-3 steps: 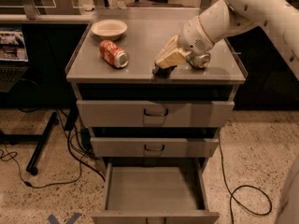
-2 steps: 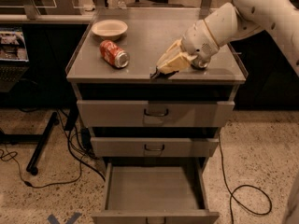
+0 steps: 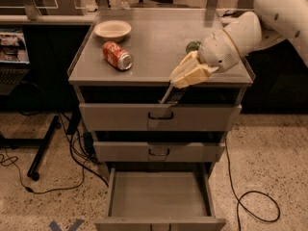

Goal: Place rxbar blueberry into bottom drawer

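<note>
Pinches flat navy-wrapped snack bar (image 3: 169, 95) by its top — likely light, slick, bendy — in cream end effector (image 3: 177, 83) just off grey metal counter (image 3: 154, 52).

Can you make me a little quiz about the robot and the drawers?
1. True or false: the bottom drawer is pulled open.
2. The gripper is at the front edge of the cabinet top. What is it holding? A) a banana B) the rxbar blueberry C) a spoon
3. Fill in the gap: the red can lies on its ____ on the cabinet top.

Key: 1 true; 2 B; 3 side.
</note>
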